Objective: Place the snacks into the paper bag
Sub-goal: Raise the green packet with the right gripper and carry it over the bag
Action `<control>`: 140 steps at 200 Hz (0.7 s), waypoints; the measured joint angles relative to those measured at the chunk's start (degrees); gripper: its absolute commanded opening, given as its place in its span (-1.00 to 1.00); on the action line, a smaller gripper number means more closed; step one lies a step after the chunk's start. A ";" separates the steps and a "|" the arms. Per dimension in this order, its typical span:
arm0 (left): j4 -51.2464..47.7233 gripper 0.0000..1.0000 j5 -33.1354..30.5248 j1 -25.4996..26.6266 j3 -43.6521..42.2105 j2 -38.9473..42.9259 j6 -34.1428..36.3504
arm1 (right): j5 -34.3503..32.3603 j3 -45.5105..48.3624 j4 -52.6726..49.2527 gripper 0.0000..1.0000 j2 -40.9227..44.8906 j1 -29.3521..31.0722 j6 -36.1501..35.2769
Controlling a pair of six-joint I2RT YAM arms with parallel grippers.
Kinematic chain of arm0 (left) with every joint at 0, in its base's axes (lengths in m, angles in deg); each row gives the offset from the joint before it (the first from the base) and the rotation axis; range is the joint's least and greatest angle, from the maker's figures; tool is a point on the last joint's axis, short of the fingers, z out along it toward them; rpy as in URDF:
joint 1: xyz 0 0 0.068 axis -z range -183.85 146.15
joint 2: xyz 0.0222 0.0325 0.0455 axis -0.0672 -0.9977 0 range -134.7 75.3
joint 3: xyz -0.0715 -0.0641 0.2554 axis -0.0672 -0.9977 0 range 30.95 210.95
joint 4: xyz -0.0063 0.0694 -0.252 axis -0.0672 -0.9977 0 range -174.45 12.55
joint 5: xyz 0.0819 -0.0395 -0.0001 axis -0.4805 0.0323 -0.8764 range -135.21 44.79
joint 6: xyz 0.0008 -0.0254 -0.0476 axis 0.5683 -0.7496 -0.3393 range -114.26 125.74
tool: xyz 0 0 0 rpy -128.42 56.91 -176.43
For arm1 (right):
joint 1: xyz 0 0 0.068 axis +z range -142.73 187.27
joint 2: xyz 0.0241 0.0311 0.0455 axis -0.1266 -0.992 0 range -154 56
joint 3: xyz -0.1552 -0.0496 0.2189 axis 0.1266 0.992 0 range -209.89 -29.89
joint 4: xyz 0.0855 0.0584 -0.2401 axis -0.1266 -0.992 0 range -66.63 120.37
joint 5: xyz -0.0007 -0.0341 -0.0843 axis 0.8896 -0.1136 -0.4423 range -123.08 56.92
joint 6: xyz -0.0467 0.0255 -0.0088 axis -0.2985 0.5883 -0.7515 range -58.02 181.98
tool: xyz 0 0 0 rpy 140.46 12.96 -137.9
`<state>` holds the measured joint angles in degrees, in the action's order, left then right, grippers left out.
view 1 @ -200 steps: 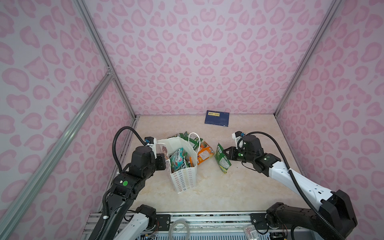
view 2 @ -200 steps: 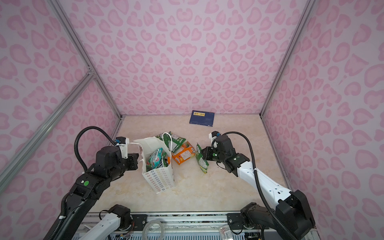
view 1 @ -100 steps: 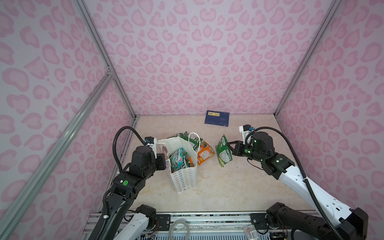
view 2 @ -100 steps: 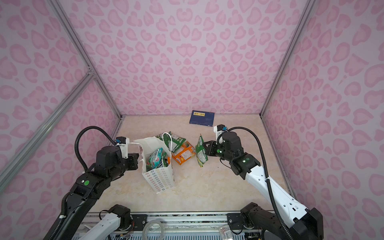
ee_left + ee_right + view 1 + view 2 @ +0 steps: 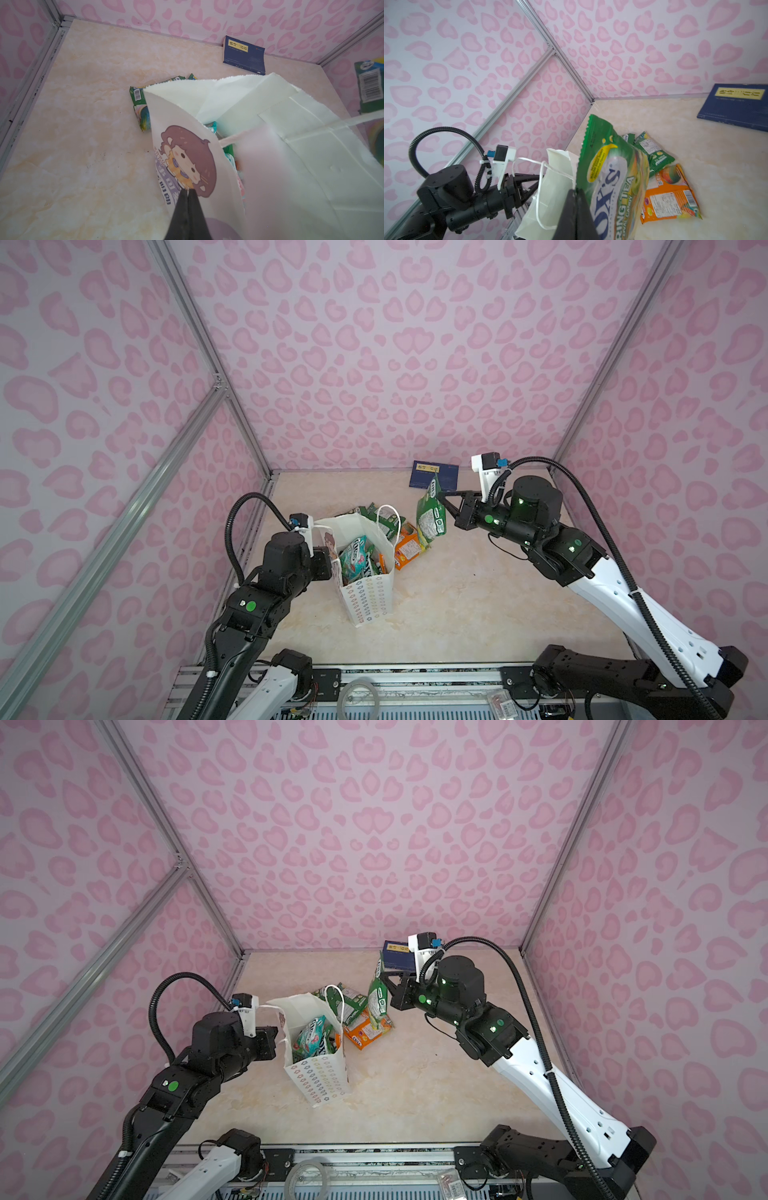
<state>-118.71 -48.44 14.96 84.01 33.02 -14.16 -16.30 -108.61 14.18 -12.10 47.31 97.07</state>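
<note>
Green snack pouch [image 5: 432, 516] — pinched by the right gripper [image 5: 576, 190] — hangs higher than before, beside the paper bag [image 5: 368, 601]. Left gripper [image 5: 188, 193] pinches the bag's wall; bag contents are half hidden.

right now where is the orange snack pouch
In both top views the orange pouch lies on the table just right of the paper bag, with the green pouch held by the right gripper hanging above it.

Green snacks [image 5: 353, 997] half behind paper bag [image 5: 318, 1073]
</note>
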 measured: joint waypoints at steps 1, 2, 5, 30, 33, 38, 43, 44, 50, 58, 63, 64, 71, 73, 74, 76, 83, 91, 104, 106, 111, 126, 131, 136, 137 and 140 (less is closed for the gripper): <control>0.00 -0.89 0.00 0.00 0.00 0.00 0.00 | 0.00 -0.24 0.04 -1.00 -0.15 0.04 -0.04; 0.02 -0.89 0.00 0.00 0.00 0.02 0.00 | 0.00 -0.46 0.04 -1.00 -0.28 0.11 -0.07; 0.07 -0.89 0.00 0.00 -0.02 0.09 0.00 | 0.02 -1.60 -0.02 -1.00 -0.96 0.42 -0.15; 0.20 -0.89 0.04 0.00 -0.04 0.17 0.00 | 0.07 -11.28 -0.72 -1.00 -6.19 3.96 -1.38; 0.20 -0.89 0.07 0.00 -0.04 0.17 0.00 | -0.02 -12.44 -0.92 -1.00 -6.71 4.46 -1.64; 0.20 -0.89 0.15 0.00 -0.04 0.17 0.00 | -0.02 -14.32 -1.07 -1.00 -7.58 5.42 -2.08; 0.20 -0.89 0.26 0.00 -0.04 0.20 0.02 | -0.04 -16.33 -1.27 -1.00 -8.48 6.34 -2.67; 0.20 -0.89 0.26 0.00 -0.04 0.20 0.02 | -0.07 -16.92 -1.36 -1.00 -8.72 6.60 -2.82; 0.20 -0.89 0.24 0.00 -0.07 0.24 0.02 | -0.20 -19.39 -1.49 -1.00 -9.84 7.67 -3.34; 0.22 -0.89 0.24 0.00 -0.09 0.26 0.02 | -0.22 -22.32 -1.75 -1.00 -11.23 8.85 -4.09; 0.22 -0.89 0.24 0.00 -0.09 0.24 0.02 | -0.22 -24.33 -1.81 -1.00 -12.26 9.60 -4.61; 0.22 -0.89 0.24 0.00 -0.09 0.24 0.00 | -0.22 -24.59 -1.86 -1.00 -12.39 9.68 -4.66; 0.22 -0.89 0.24 0.00 -0.09 0.24 0.00 | -0.22 -27.08 -2.19 -1.00 -13.73 10.51 -5.31; 0.22 -0.89 0.24 0.00 -0.09 0.24 0.02 | -0.22 -27.78 -2.27 -1.00 -14.12 10.73 -5.49; 0.22 -0.89 0.24 0.00 -0.09 0.24 0.02 | -0.24 -28.22 -2.27 -1.00 -14.38 10.88 -5.60; 0.22 -0.89 0.24 0.00 -0.09 0.24 0.02 | -0.22 -28.89 -2.34 -1.00 -14.82 11.13 -5.79; 0.22 -0.89 0.24 -0.02 -0.09 0.26 0.02 | -0.20 -30.80 -2.40 -1.00 -16.09 11.89 -6.25; 0.22 -0.89 0.24 -0.02 -0.09 0.33 0.02 | 0.04 -32.83 -2.82 -1.00 -17.53 12.61 -6.67; 0.22 -0.89 0.24 -0.02 -0.09 0.48 0.02 | 0.66 -35.52 -3.17 -1.00 -19.82 13.53 -7.08; 0.22 -0.89 0.24 0.00 -0.09 0.50 0.00 | 0.83 -35.87 -3.21 -1.00 -20.15 13.66 -7.08; 0.22 -0.89 0.24 0.00 -0.09 0.52 0.00 | 1.07 -36.59 -3.32 -1.00 -20.92 13.94 -7.17; 0.22 -0.89 0.26 -0.02 -0.09 0.50 0.02 | 1.81 -37.81 -3.45 -1.00 -22.77 14.82 -7.21; 0.22 -0.89 0.26 -0.02 -0.09 0.48 0.02 | 2.14 -37.88 -3.45 -1.00 -23.21 15.13 -7.21; 0.22 -0.88 0.28 -0.02 -0.09 0.48 0.02 | 2.45 -37.92 -3.45 -1.00 -23.61 15.37 -7.21; 0.22 -0.88 0.28 -0.02 -0.09 0.48 0.02 | 2.51 -37.92 -3.45 -1.00 -23.69 15.43 -7.21; 0.22 -0.88 0.28 -0.02 -0.09 0.50 0.02 | 2.64 -37.92 -3.45 -1.00 -23.91 15.58 -7.21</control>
<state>-118.49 -48.15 14.94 83.92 33.52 -14.14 -13.66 -146.53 10.73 -36.01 62.89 89.86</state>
